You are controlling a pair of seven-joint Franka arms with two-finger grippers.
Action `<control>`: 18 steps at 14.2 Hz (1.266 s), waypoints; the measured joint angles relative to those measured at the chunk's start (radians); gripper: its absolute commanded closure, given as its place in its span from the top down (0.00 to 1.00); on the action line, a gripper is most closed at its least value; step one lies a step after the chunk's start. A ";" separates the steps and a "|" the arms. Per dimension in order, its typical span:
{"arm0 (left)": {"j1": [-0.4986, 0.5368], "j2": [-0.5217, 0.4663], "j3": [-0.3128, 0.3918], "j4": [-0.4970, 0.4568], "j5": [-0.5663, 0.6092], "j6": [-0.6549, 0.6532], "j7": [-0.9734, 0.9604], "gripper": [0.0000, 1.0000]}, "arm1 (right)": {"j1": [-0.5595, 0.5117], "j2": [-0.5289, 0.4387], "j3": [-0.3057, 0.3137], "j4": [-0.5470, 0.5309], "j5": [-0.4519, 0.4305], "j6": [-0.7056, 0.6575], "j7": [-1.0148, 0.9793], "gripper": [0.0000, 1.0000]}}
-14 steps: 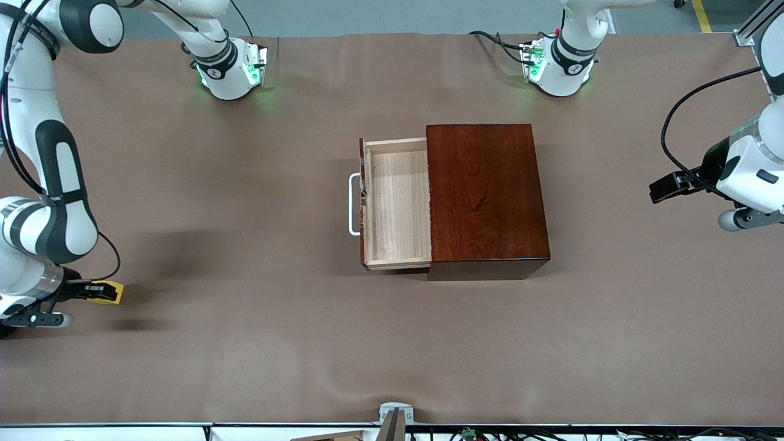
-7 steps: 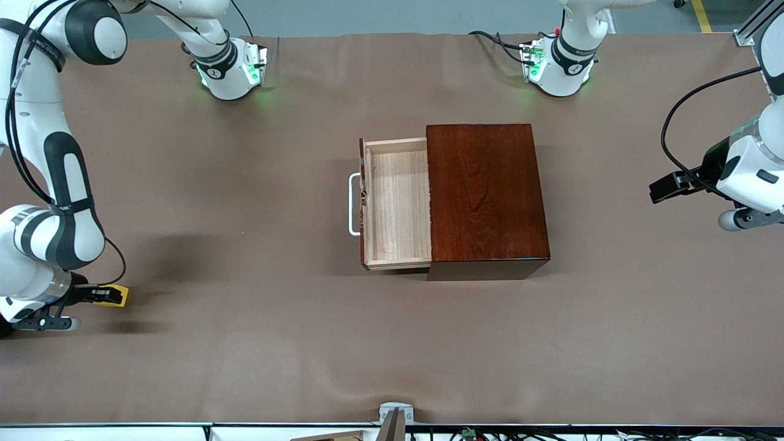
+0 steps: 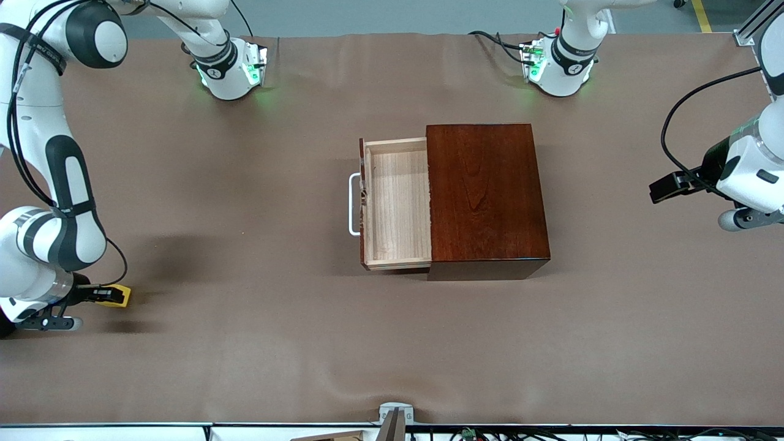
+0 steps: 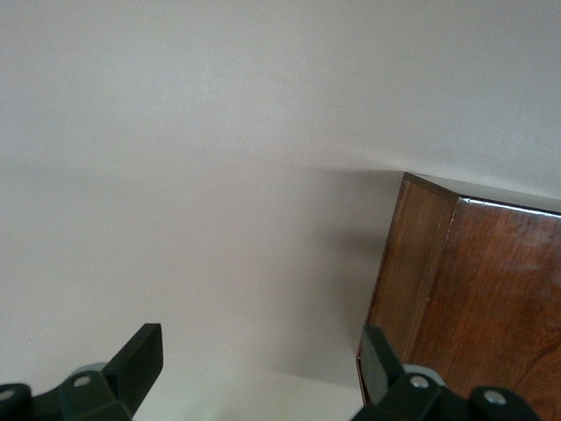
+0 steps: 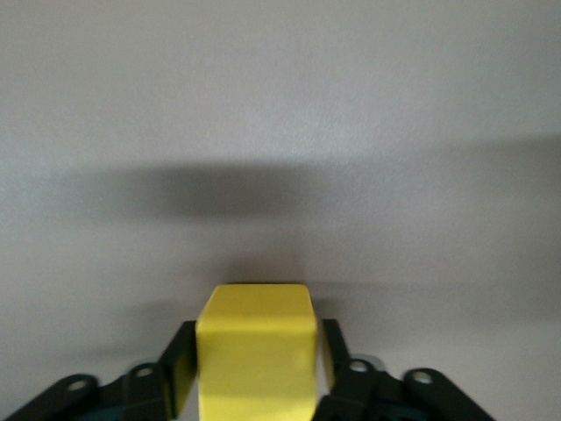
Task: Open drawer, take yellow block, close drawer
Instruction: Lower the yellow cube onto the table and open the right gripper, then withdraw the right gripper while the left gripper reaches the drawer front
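Observation:
The drawer (image 3: 398, 208) stands pulled out of the dark reddish-brown box (image 3: 487, 196), its white handle (image 3: 353, 204) toward the right arm's end, and its pale wood tray shows nothing inside. The yellow block (image 3: 123, 297) is low at the table near the right arm's end, nearer the front camera than the drawer. My right gripper (image 3: 114, 296) straddles the yellow block (image 5: 254, 351), and a thin gap shows beside one finger (image 5: 331, 351). My left gripper (image 3: 655, 191) waits open over the table at the left arm's end, with a corner of the box (image 4: 456, 289) ahead of it.
Brown cloth covers the table (image 3: 245, 355). The two arm bases (image 3: 229, 73) (image 3: 557, 70) stand along the edge farthest from the front camera. A metal bracket (image 3: 395, 416) sits at the nearest edge.
The right gripper has carried the yellow block a little down and toward the table's middle, and its fingers have eased off the block. The left arm and drawer have not moved.

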 measured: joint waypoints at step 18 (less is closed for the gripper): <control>-0.166 0.095 -0.077 -0.002 -0.038 0.165 -0.557 1.00 | 0.073 -0.438 0.019 0.067 0.001 -0.679 0.183 1.00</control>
